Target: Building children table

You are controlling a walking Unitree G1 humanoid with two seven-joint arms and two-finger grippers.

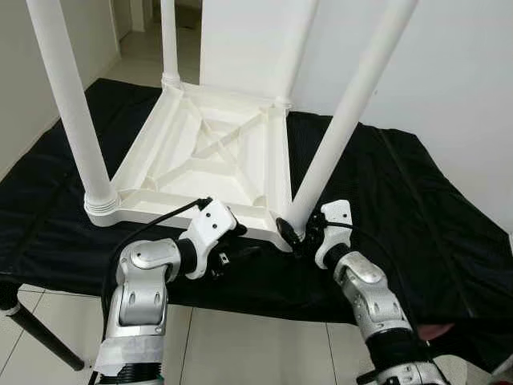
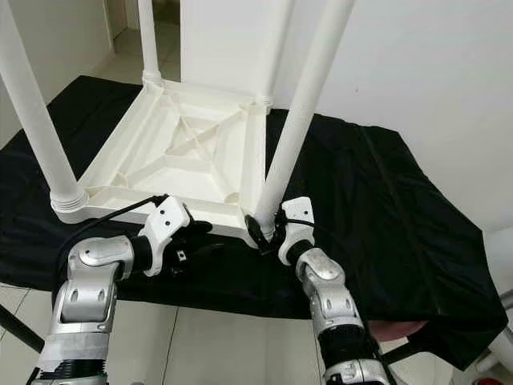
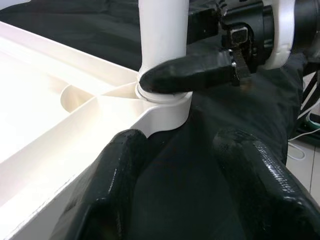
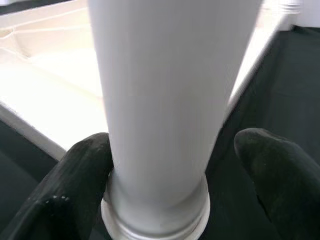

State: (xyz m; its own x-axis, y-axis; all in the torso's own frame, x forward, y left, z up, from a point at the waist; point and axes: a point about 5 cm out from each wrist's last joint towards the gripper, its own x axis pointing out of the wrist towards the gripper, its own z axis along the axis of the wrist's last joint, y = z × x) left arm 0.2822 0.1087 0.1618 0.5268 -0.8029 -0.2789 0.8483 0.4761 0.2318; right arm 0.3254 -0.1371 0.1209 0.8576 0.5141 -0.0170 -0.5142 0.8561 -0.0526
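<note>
Lying upside down on a black-draped worktop (image 1: 417,208), the white children's table (image 1: 208,152) is recorded. Its near-right leg (image 1: 345,120), long axis leaning upward, is straddled at the socket by the right gripper (image 1: 298,233), jaws parted. The left gripper (image 1: 240,241), jaws released, is held beside the near rim.

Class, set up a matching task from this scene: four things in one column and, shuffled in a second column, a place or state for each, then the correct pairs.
Things:
1. white table
2. black cloth
3. right end effector
4. left end effector

States:
A. spread under the table
B. at the base of the near right leg
C. upside down, legs up
D. open, near the table's front edge

Pairs: 1-C, 2-A, 3-B, 4-D
</note>
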